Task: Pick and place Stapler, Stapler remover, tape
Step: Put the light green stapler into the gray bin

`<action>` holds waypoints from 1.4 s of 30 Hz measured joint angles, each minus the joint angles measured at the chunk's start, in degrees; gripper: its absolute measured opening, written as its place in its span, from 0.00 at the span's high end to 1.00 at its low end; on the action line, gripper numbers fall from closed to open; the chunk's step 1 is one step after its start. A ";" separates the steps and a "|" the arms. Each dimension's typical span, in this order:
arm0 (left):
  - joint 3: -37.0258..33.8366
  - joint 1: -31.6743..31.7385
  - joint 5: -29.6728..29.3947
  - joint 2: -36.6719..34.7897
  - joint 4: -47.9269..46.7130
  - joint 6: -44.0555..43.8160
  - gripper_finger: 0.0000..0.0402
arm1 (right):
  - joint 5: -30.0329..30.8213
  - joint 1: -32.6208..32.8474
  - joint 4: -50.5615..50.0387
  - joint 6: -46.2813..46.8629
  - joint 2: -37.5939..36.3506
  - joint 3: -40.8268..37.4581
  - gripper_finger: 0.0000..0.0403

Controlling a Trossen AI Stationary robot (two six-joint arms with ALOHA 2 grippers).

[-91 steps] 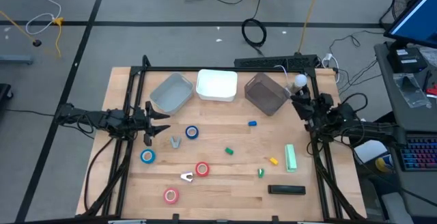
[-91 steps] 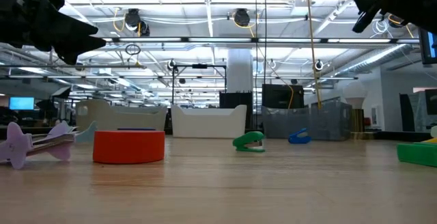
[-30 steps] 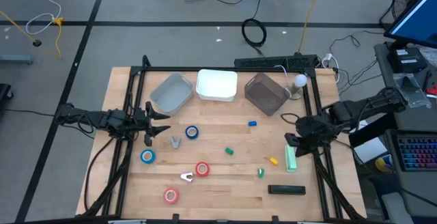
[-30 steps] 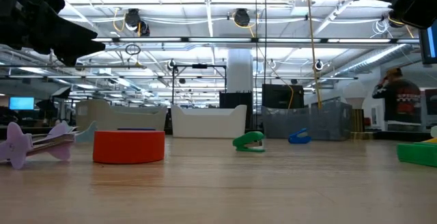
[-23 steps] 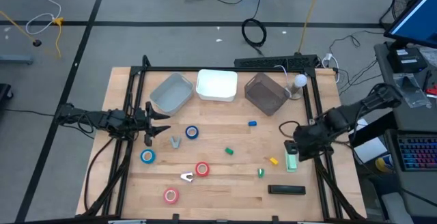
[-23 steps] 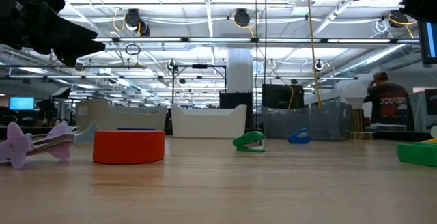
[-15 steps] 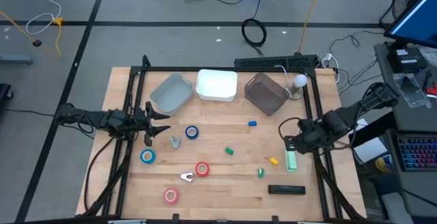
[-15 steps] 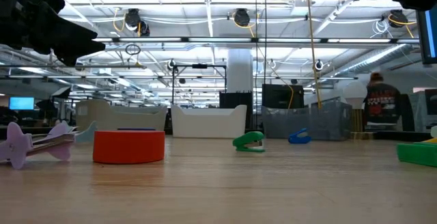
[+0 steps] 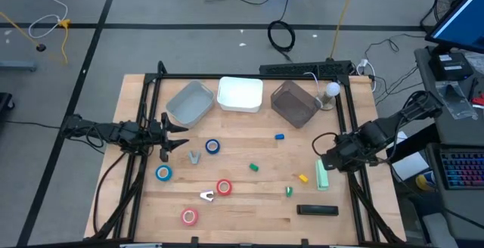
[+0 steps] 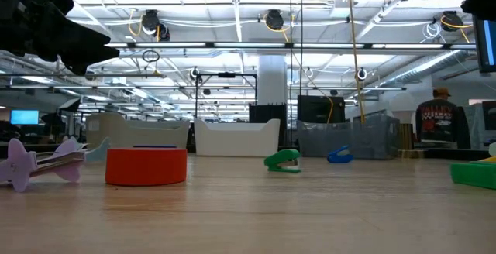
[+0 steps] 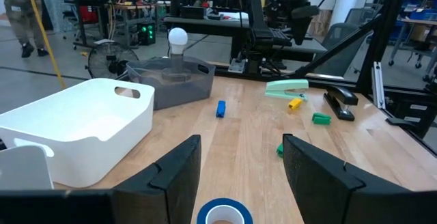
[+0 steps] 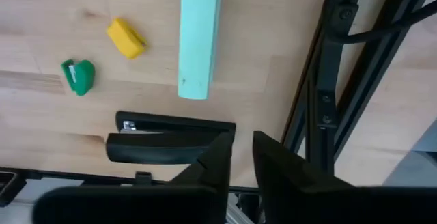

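Note:
A mint-green stapler and a black stapler lie flat near the table's right edge. My right gripper hangs above the mint stapler's far end, pointing steeply down; its fingers stand slightly apart with nothing between them. Two blue tape rolls and two red ones lie flat at centre left. A grey stapler remover and a white one lie among them. My left gripper waits open and level at the left edge, facing the blue roll.
Three bins stand along the far edge: grey-blue, white, dark grey. Small blue, green and yellow bits lie mid-table. The black frame post runs beside my right gripper. A person stands far behind.
My right gripper has moved across, lower, and turned steeply down above the mint stapler's far end near the table's right edge. Nothing on the table has moved. The person in the background has walked about.

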 joint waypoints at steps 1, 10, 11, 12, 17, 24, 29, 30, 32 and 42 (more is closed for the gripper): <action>0.00 -0.01 0.00 0.00 0.00 0.00 0.48 | 0.00 0.00 0.03 0.26 -0.21 -0.18 0.82; 0.00 -0.02 0.00 0.00 0.00 -0.02 0.48 | 0.07 -0.02 1.64 0.34 -0.45 -3.26 0.62; 0.00 0.00 0.00 0.00 0.00 -0.02 0.48 | 0.09 -0.02 2.18 0.40 -0.44 -3.82 0.59; 0.00 0.00 0.00 0.00 0.02 -0.02 0.48 | 0.07 -0.02 2.64 0.44 -0.43 -4.35 0.57; 0.01 -0.01 0.00 0.00 0.00 -0.02 0.48 | -0.02 -0.02 8.86 0.33 -0.43 -7.43 0.47; 0.00 -0.02 0.00 0.00 0.02 -0.02 0.48 | -0.01 -0.02 17.44 2.23 -0.41 -12.95 0.44; 0.00 0.00 0.00 0.00 0.04 -0.02 0.48 | -0.04 -0.75 23.14 2.61 -0.41 -17.05 0.44; 0.02 0.00 0.00 0.00 0.02 -0.04 0.48 | -0.03 -0.78 24.04 2.61 -0.41 -17.63 0.44; 0.00 0.00 0.00 0.00 0.03 -0.02 0.48 | -0.04 -0.75 25.03 2.62 -0.41 -18.83 0.44; 0.02 -0.01 0.00 -0.02 0.04 -0.04 0.48 | 0.22 -0.74 27.18 3.48 -0.43 -20.81 0.45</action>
